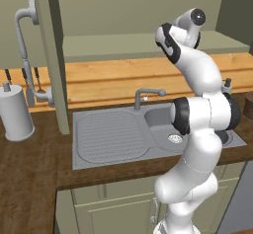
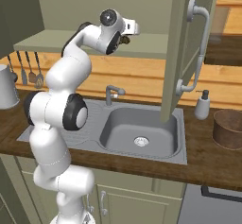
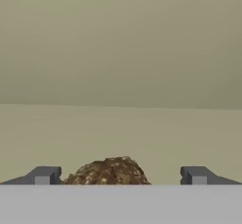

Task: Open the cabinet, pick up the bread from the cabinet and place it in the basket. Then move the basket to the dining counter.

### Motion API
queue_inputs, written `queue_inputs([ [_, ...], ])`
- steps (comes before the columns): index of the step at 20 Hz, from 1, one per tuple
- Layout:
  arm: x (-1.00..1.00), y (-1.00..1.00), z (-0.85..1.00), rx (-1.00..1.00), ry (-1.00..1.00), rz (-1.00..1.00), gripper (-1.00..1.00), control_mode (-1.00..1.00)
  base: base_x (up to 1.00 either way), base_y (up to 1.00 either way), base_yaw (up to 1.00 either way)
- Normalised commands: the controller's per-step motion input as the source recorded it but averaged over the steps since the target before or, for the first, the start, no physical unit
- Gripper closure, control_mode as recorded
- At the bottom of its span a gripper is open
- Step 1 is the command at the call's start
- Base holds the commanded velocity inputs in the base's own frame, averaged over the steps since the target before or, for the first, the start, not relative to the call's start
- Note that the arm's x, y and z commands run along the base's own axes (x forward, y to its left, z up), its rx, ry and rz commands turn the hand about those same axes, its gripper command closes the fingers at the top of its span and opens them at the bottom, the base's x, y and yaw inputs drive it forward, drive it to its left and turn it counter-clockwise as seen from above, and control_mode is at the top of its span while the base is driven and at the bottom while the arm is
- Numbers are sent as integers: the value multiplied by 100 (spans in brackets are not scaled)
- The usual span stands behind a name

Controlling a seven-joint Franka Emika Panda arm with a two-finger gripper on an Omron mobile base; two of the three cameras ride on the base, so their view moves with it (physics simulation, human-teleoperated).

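Observation:
The sage-green cabinet stands open over the sink, its left door (image 1: pixel 49 55) and right door (image 2: pixel 186 53) swung out toward me. My arm reaches up into it over the shelf (image 1: pixel 108 43). In the hand view, the brown crusty bread (image 3: pixel 108 172) lies on the shelf floor between my fingertips (image 3: pixel 43 176), low in the picture. My gripper (image 3: pixel 120 176) is open around it, with a gap on each side. From the right base view the hand (image 2: pixel 127 29) sits just inside the cabinet. The brown basket (image 2: pixel 228 128) stands on the worktop at the right. The dining counter is out of view.
Below the cabinet is a grey sink (image 2: pixel 142 128) with a faucet (image 2: pixel 112 94) in a dark wood worktop. A soap dispenser (image 2: pixel 202 105) stands near the basket. A grey canister (image 1: pixel 16 112) and hanging utensils (image 1: pixel 30 87) are at the left.

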Motion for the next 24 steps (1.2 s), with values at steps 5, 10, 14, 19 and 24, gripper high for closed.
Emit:
queue_inputs([
  [5, 3, -5, -25, 0, 2, 0, -100, -100, 0, 0, 0],
  [10, 6, -6, -29, 0, 8, 0, -100, -100, 0, 0, 0],
  [14, 0, -5, -68, 0, 18, 0, -100, -100, 0, 0, 0],
  [19, 0, 0, -75, 0, 19, 0, -100, -100, 0, 0, 0],
  [24, 8, 0, -61, 0, 9, 0, -100, -100, 0, 0, 0],
])
